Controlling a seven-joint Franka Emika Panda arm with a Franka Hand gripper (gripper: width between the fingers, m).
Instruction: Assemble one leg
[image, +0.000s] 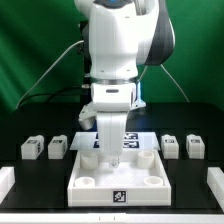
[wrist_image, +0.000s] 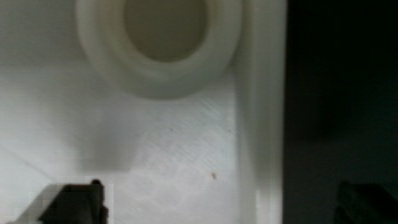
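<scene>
The hand (image: 107, 148) hangs low over the back of the white tray part (image: 92, 182), between two round sockets (wrist_image: 160, 40). Its fingers (wrist_image: 71, 203) are spread wide and hold nothing. On the black desk (image: 45, 172), two legs (image: 58, 147) stand at the exterior view's left of the tray and two more legs (image: 170, 146) at its right, all apart from the hand.

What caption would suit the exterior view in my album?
The robot arm's open gripper hangs over the white square tray-like part, with two loose legs lying on each side.
</scene>
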